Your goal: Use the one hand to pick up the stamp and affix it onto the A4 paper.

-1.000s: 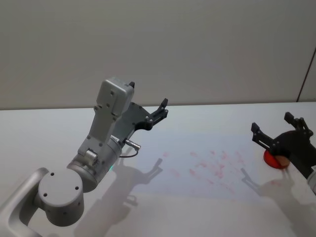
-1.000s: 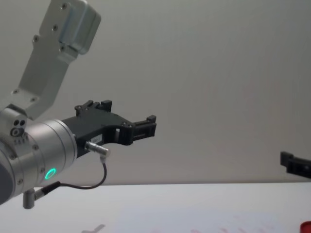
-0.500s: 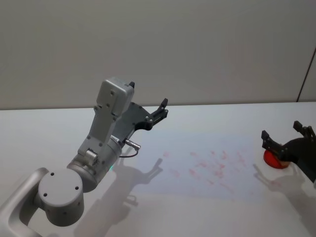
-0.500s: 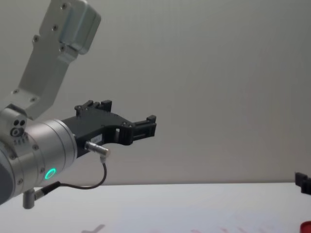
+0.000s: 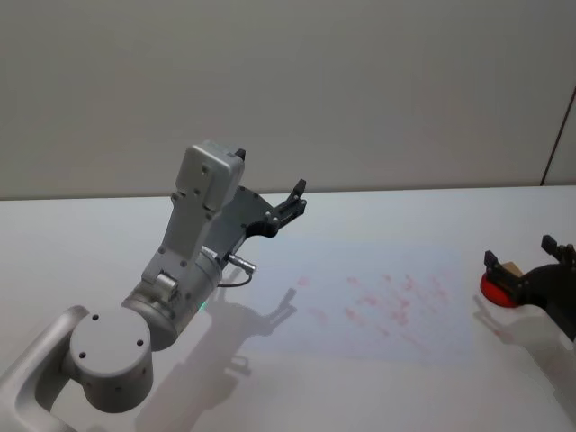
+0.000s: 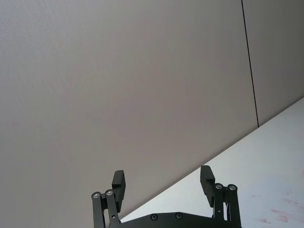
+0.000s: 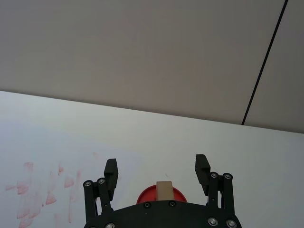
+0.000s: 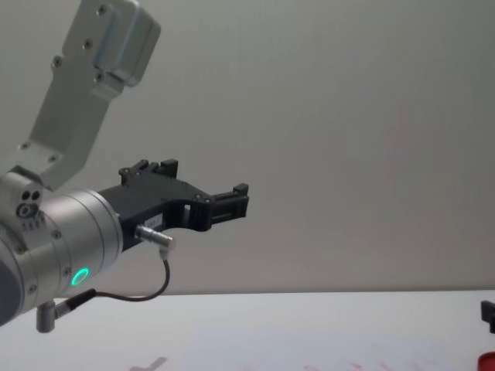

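Change noted: my right gripper [image 7: 156, 165] has drawn back from the near edge of the sheet toward the right edge of the table and come lower. It now sits at the stamp [image 7: 164, 190] instead of ahead of it. Its fingers are spread wide, one on either side of the block, and neither touches it. The stamp stands upright on a red pad [image 5: 495, 291], just off the right edge of the A4 paper [image 5: 324, 270] — not lifted, not gripped.

Finding: I judge the pick-up has not yet been made. The spread fingers already bracket the block, so closing on it looks like the next thing due, and the carry across to the sheet remains outstanding.

My left gripper [image 6: 162, 175] has not moved. It is parked high over the left half of the table, fingers apart, holding nothing.

Room: a plain grey-beige wall [image 5: 360, 90] behind, with one dark vertical seam [image 7: 266, 61] at its right.

Surface: a white table [image 5: 90, 234], smooth and bare apart from the items listed.

The paper lies flat at mid-table, barely paler than the top. It carries a scatter of faint red marks [image 5: 391, 301] across most of its surface.
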{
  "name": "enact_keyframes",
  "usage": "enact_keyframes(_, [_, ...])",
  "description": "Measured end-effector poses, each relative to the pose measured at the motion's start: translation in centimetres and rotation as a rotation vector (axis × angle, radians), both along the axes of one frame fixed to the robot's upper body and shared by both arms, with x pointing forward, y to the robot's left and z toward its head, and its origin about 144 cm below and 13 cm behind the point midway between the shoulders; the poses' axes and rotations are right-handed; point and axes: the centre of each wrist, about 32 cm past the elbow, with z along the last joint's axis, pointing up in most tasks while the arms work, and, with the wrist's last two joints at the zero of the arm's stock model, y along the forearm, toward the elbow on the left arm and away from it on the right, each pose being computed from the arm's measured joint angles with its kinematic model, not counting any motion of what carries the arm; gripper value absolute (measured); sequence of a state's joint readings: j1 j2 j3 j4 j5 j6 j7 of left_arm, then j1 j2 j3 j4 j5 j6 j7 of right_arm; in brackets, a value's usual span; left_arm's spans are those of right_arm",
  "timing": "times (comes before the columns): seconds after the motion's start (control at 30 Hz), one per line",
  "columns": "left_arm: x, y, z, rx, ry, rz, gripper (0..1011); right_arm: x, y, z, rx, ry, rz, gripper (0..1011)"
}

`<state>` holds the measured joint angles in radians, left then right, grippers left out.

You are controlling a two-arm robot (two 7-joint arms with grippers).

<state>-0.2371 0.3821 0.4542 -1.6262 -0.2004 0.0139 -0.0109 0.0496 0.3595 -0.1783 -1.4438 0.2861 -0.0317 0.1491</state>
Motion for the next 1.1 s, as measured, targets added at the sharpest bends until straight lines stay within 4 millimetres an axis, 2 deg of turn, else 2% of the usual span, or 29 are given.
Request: enact_keyframes(1.1, [0.0, 0.0, 0.0, 0.0, 0.0, 0.0, 1001, 0.8, -0.7, -2.1, -0.026, 0.107, -0.055, 1001])
